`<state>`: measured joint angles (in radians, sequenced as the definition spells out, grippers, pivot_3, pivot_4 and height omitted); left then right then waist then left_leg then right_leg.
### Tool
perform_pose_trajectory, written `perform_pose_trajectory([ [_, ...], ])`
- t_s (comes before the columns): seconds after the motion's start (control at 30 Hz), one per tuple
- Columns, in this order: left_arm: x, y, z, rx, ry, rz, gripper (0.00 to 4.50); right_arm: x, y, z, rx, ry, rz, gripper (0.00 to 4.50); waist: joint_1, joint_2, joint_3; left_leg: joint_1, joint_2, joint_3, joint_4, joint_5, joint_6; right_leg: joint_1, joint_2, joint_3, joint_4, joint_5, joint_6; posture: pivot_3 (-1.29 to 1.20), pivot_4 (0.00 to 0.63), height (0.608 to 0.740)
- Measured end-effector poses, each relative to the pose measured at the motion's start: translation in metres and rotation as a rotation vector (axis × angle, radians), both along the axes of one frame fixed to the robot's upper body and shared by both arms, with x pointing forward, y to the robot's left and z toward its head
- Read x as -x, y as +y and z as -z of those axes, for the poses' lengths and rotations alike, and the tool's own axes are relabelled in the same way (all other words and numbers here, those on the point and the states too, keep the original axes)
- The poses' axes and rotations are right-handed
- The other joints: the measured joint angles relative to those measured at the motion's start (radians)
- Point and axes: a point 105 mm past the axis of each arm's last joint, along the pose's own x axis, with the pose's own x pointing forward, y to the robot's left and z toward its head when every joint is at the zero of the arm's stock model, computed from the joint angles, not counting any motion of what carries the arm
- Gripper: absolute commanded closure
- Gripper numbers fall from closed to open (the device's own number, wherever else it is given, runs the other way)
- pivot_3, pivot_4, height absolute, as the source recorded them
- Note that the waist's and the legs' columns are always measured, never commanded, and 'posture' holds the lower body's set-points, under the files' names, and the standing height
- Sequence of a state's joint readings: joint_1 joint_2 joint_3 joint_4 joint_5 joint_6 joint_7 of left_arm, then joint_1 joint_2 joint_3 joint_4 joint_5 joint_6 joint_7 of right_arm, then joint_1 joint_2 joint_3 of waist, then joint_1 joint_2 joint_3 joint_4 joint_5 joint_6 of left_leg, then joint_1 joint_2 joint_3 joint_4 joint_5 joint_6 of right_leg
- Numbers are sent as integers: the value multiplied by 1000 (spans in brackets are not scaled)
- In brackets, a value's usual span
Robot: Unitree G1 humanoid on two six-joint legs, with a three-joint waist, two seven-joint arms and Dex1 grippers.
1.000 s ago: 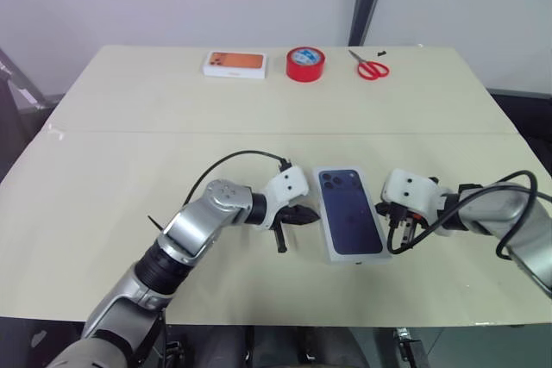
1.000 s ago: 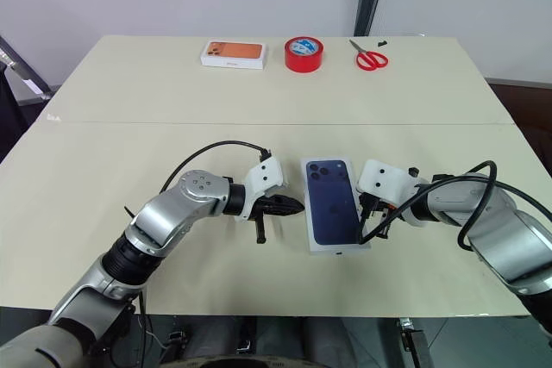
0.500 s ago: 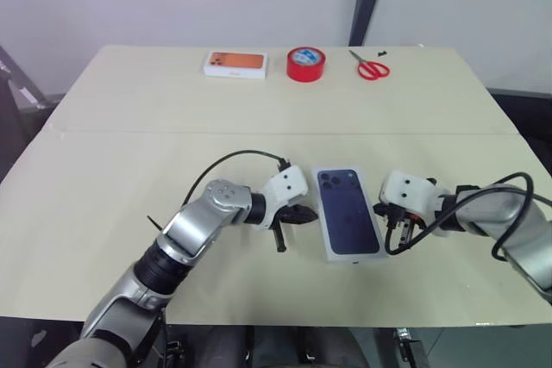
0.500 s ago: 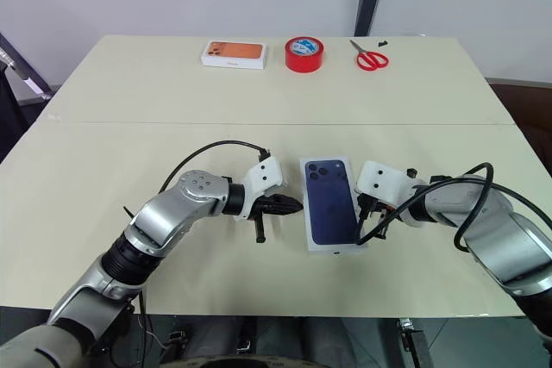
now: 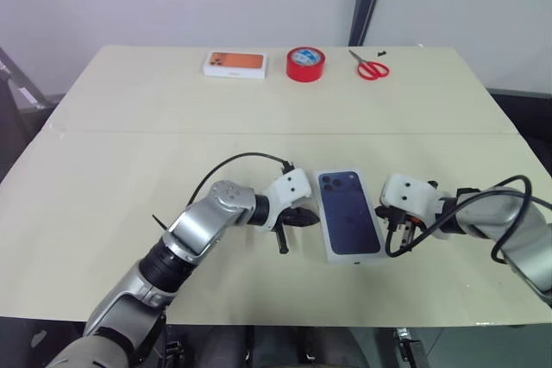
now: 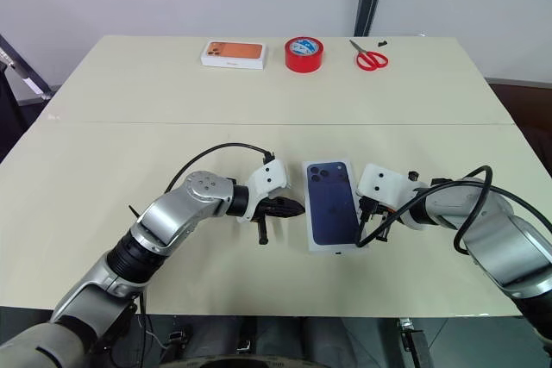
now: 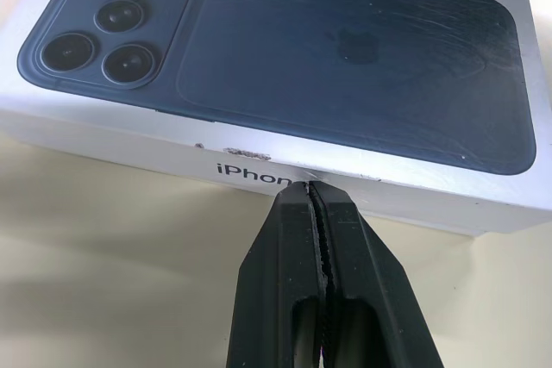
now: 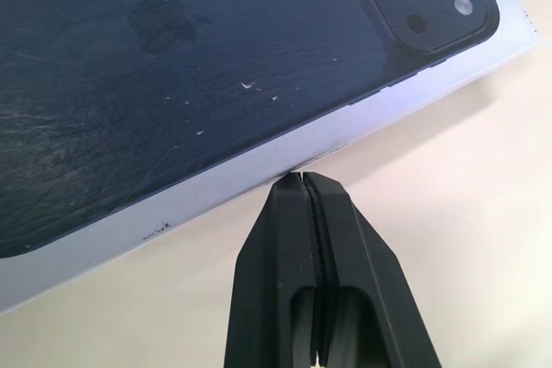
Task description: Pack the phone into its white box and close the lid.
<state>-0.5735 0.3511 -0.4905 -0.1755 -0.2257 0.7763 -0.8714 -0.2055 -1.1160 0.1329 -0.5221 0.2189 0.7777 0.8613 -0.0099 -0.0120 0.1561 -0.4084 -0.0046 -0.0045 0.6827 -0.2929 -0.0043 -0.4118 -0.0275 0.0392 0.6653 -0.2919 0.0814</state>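
Operator: Desk (image 5: pixel 129 152) first. What is sitting on it?

Observer: The white box (image 5: pixel 354 258) is lying close to the front edge, about midway along it. The phone (image 5: pixel 348 213) is showing dark blue on its top face, camera end pointing toward the far edge, with a white rim framing it. That is a picture on the lid, not the handset itself lying in the tray. Along the far edge, a white box with an orange phone picture (image 5: pixel 234 64), a red tape roll (image 5: pixel 305 64) and red scissors (image 5: pixel 371 66) are sitting in a row, well apart from the work.

Operator: And the grippers?

Observer: The left gripper (image 7: pixel 309 185) is pinched fully together with nothing between its fingers, its tip touching the long side that carries the lettering. The right gripper (image 8: pixel 304 180) is likewise closed on nothing, its tip meeting the opposite long side.

Operator: So which step are we seeing?

Observer: I am reading it as the last one: the two closed tips are bracing the box from both sides, squaring it or seating the top.

Operator: What is the next move asking for?

Observer: Even, gentle pressure from both sides, so the box is not skidding or twisting across the desk, and a check that the top is sitting flush all round.
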Motion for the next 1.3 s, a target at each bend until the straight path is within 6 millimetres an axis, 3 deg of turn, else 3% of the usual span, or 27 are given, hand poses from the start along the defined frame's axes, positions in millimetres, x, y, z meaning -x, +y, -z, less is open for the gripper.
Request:
perform_pose_trajectory([
  [0.33, -1, 3, 0, 14, 11, -18, 4448, 0, -8, 1, 1, 13, 10, 4481, 0, 0, 0, 0, 0, 0, 0, 0, 0, 0, 0, 0, 0, 0, 0, 0, 150, 733],
  [0.43, -12, 17, -13, 80, 25, -81, 4448, 1, -22, -18, -35, 1, 29, 4481, 0, 0, 0, 0, 0, 0, 0, 0, 0, 0, 0, 0, 0, 0, 0, 0, 150, 733],
  [0.5, -23, 23, -30, 148, 16, -132, 4448, 4, -23, -38, -107, -22, 15, 4481, 1, 0, 0, 1, 0, 0, 0, 0, 0, 1, 0, 0, 0, 0, 0, 0, 150, 733],
  [0.57, -31, 21, -43, 176, -11, -149, 4448, 11, -16, -45, -159, -13, -18, 4481, 1, 0, 0, 1, 0, 0, 0, 0, 0, 2, 0, -1, 0, 0, 0, 0, 150, 733],
  [0.63, -42, 12, -49, 177, -38, -169, 4448, 22, -2, -38, -211, 40, -68, 4481, 8, 0, 0, 1, -1, -1, 0, 0, 0, 3, 0, -1, -1, 0, 1, 0, 150, 733],
  [0.73, -54, -7, -41, 143, -34, -181, 4448, 35, 15, -19, -243, 121, -111, 4481, 21, 0, 0, 1, -2, 0, 1, 0, 0, 3, -1, 0, -1, -1, 2, 0, 150, 733],
  [0.87, -55, -23, -15, 41, -3, -151, 4448, 42, 18, 4, -215, 169, -86, 4481, 21, -1, 0, 1, -2, 0, 1, 0, 0, 2, 0, 0, 0, -1, 2, 0, 150, 733],
  [0.97, -55, -30, -13, -4, -36, -108, 4448, 46, 17, 14, -179, 177, -77, 4481, 22, 0, 0, 2, -2, 0, 1, 0, 0, 3, 0, 0, 0, -1, 2, 0, 150, 733],
  [1.2, -53, -38, -12, -5, -59, -85, 4448, 46, 15, 14, -165, 147, -81, 4481, 23, -2, -1, 2, -2, -1, 1, 0, 1, 5, -1, 0, -1, -1, 2, 0, 150, 733],
  [1.3, -59, -28, -14, 65, -46, -155, 4448, 26, 16, 1, -255, 47, -28, 4481, 16, -3, -1, 2, -2, 0, 1, 0, 0, 3, -1, 1, 0, -1, 2, 0, 150, 733],
])
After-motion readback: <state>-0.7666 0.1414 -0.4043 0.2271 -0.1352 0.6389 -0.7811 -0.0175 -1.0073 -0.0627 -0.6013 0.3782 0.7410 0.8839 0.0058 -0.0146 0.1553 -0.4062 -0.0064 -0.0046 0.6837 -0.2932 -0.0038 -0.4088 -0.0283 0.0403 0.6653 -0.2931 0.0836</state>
